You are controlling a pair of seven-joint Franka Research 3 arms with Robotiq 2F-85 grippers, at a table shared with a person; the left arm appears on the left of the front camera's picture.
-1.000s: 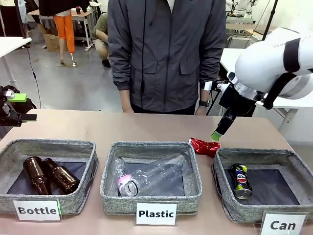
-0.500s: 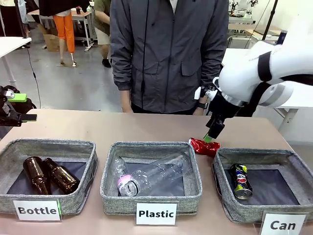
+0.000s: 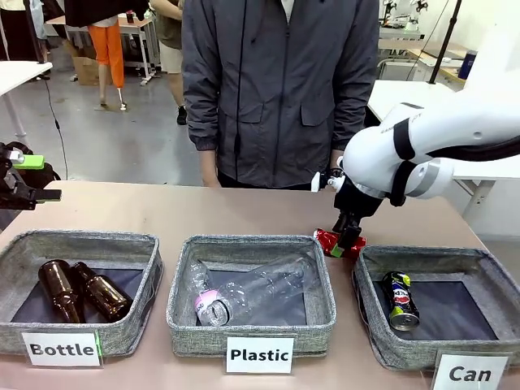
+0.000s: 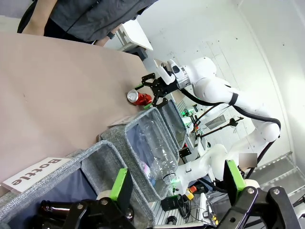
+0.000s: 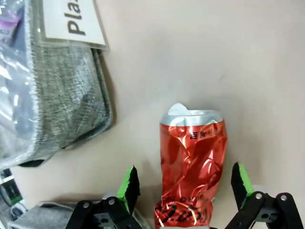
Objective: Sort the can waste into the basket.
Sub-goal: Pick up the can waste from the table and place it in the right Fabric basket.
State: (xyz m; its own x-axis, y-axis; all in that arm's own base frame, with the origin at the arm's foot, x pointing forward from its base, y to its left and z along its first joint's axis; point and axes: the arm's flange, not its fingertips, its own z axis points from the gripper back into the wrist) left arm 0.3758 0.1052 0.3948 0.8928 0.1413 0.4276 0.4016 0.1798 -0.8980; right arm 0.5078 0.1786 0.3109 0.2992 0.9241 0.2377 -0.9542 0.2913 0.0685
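Crushed shiny red metal can is the piece you should watch: it lies on its side on the bare tan tabletop, just beyond the far corner of the grey woven-fabric basket labelled "Can" and just beside the middle bin labelled "Plastic". Over the last second your right gripper has swung in from above and to the right and dropped down onto it. In the right wrist view the green pads stand apart on either side of the can's body, one to each flank, with clear table showing between pad and metal, so the jaws are spread and nothing is gripped yet.

That puts you at the grasp itself. The dark blue-black can with yellow and red print already lies inside the "Can" basket, so the red one looks like the last piece to sort.

Your left gripper hangs back at the table's left edge with its fingers apart and empty.

Mind the crumpled, uneven sides when you close; the pads may seat unevenly.
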